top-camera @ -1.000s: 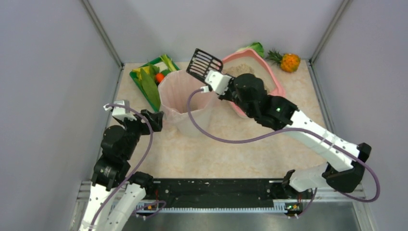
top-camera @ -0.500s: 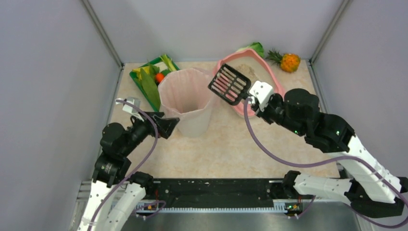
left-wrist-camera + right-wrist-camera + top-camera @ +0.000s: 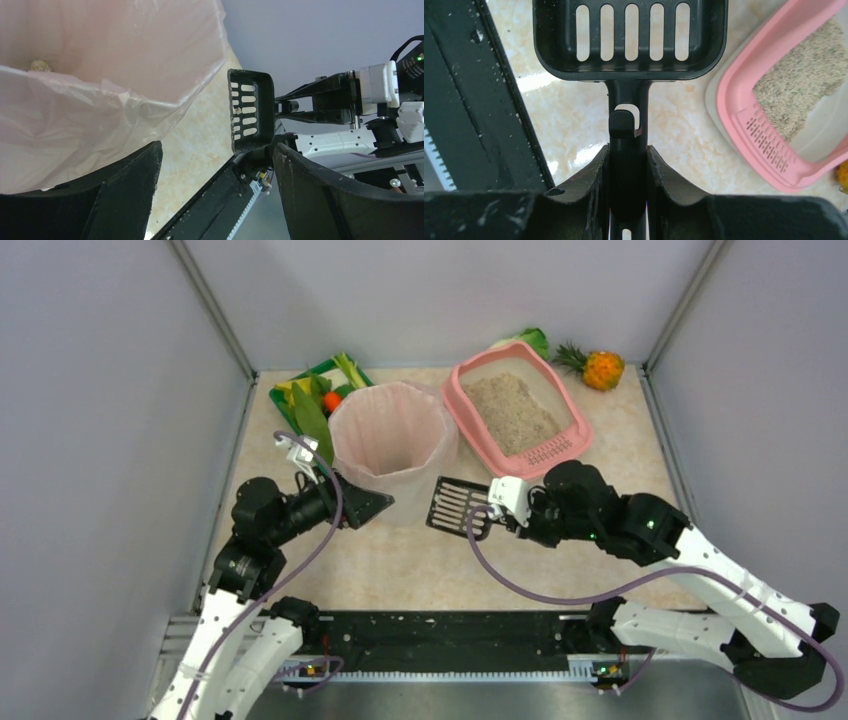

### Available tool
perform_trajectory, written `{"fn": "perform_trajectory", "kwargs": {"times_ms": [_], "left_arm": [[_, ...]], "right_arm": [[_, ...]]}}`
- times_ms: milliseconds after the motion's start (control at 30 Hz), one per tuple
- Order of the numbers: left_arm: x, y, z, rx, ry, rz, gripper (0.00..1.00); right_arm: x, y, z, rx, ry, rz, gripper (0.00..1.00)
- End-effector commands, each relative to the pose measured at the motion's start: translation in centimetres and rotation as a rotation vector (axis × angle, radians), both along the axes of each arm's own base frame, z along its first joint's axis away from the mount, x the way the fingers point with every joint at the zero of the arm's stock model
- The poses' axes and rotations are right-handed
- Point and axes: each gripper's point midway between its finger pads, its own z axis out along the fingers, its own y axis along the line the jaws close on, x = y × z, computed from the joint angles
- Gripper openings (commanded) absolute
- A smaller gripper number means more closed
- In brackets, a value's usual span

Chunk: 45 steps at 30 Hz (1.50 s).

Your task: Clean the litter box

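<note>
Litter box: the pink litter box (image 3: pixel 548 452) sits at the far right of the table (image 3: pixel 400 570), slotted lip towards the near edge. Its grey-beige litter (image 3: pixel 512 410) is uncovered now that the arm has left it.
Scoop: the black slotted scoop (image 3: pixel 458 506) has come away from above the bin rim. It now hangs low over the middle of the table, nearer than both bin and box. Its slots look all but empty.
Right pincer: the right pincer (image 3: pixel 626 155) stays clamped on the scoop's handle.
Bin: the pink-lined bin (image 3: pixel 392 445) stands just left of the box, with a small lump (image 3: pixel 37 65) inside it.
Left pincer: the left pincer (image 3: pixel 365 505) has moved up to the bin's near side. Its jaws are wide, narrowing slightly, and hold nothing.
Meaning: one dump into the bin looks done. Whether the scoop goes back for another pass or gets set down cannot be told.
</note>
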Motion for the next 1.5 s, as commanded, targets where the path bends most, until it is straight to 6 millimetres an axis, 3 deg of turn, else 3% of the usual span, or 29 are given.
{"fn": "perform_trajectory", "kwargs": {"times_ms": [0,200,433,600,867,1100,1167,1233,1267,1467], "left_arm": [[-0.4,-1.3,0.1,-0.085,0.053,-0.062,0.85],[-1.8,-3.2,-0.4,-0.078,0.087,-0.119,0.79],[-2.9,-3.7,-1.7,-0.056,0.104,-0.116,0.73],[-3.1,-3.6,-2.7,-0.026,0.122,-0.112,0.59],[-3.4,-3.6,-4.2,0.019,0.17,-0.123,0.5],[-3.6,-3.7,-4.9,0.034,0.189,-0.134,0.31],[-3.7,-3.6,-5.0,0.036,0.19,-0.128,0.21],[-3.7,-3.3,-5.0,0.037,0.19,-0.111,0.01],[-3.7,-3.2,-5.0,0.033,0.195,-0.102,0.0],[-3.9,-3.2,-4.8,-0.067,0.232,-0.075,0.0]], "right_arm": [[-1.0,1.2,1.3,0.087,-0.003,0.078,0.0],[-2.0,3.9,1.7,0.158,0.05,0.139,0.0],[-2.2,6.2,1.7,0.148,0.034,0.163,0.0],[-1.8,6.7,1.7,0.142,0.026,0.143,0.0],[-1.3,7.3,2.1,0.146,0.024,0.115,0.0],[-1.5,8.0,2.1,0.141,0.032,0.117,0.0],[-1.6,8.2,1.9,0.134,0.034,0.119,0.0],[-1.6,8.3,1.9,0.142,0.037,0.117,0.0],[-1.6,8.4,1.9,0.145,0.04,0.115,0.0],[-2.2,8.7,2.6,0.251,0.008,0.146,0.29]]}}
